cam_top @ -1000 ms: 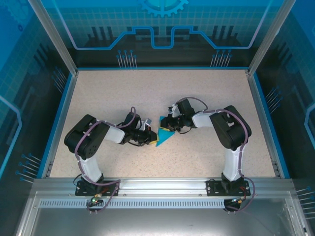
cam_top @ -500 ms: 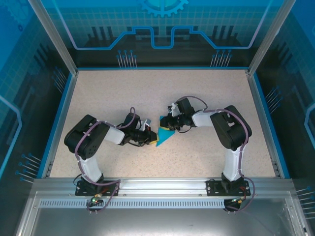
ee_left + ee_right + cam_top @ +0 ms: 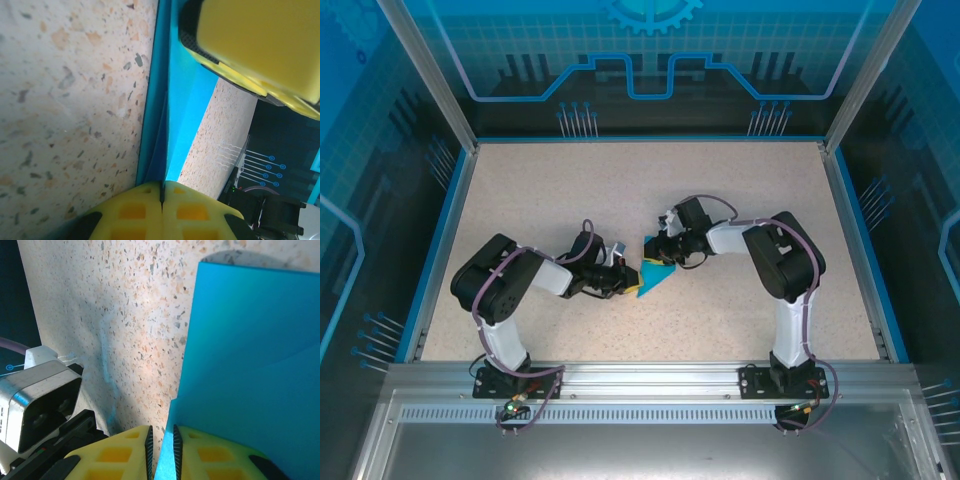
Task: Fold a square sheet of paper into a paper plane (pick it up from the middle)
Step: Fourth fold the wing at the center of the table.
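Observation:
The square sheet of paper (image 3: 655, 279) is a folded cyan-blue triangle lying at the table's middle between both arms. My left gripper (image 3: 631, 278) comes at it from the left. Its yellow fingers (image 3: 125, 215) are pressed shut on the paper's (image 3: 176, 115) folded edge. My right gripper (image 3: 656, 259) reaches in from the upper right. Its yellow fingers (image 3: 220, 455) stand a narrow gap apart, and an edge of the paper (image 3: 250, 355) runs into that gap without being pinched. The right gripper's yellow finger (image 3: 255, 45) also shows at the top of the left wrist view.
The speckled table (image 3: 560, 190) is ringed by a blue rim (image 3: 438, 250) and clear walls. A metal rail (image 3: 650, 375) carries both arm bases at the near edge. The left arm's wrist camera (image 3: 40, 405) sits close beside the right gripper.
The right arm has shifted slightly to the left. The paper and the left gripper have stayed where they were.

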Robot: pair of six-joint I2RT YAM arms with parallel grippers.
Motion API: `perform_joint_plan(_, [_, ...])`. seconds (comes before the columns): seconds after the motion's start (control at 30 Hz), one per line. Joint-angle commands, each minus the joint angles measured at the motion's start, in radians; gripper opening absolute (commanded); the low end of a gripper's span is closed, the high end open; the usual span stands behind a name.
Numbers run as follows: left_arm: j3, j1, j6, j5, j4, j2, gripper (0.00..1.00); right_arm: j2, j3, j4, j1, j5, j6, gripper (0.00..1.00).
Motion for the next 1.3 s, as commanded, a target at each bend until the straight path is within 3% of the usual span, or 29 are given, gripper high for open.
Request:
perform_joint_plan(0.0, [-0.028, 0.003, 0.003, -0.114, -0.095, 0.032, 0.06, 0.052, 0.027, -0.110, 0.004, 0.059, -0.034, 0.20])
perform_joint_plan(0.23, [0.017, -0.010, 0.093, -0.103, -0.242, -0.034, 0.20, 0.052, 0.036, -0.204, 0.012, 0.128, -0.076, 0.18])
perform_joint_plan(0.77, [0.059, -0.072, 0.186, -0.117, -0.409, -0.087, 0.09, 0.052, 0.012, -0.202, 0.025, 0.147, -0.080, 0.17])
perform_joint_plan(1.17, [0.080, -0.097, 0.253, -0.144, -0.536, -0.125, 0.10, 0.051, -0.012, -0.195, 0.027, 0.160, -0.082, 0.17])
perform_joint_plan(1.27, [0.083, -0.101, 0.262, -0.137, -0.546, -0.128, 0.14, 0.050, -0.015, -0.195, 0.027, 0.161, -0.082, 0.17])
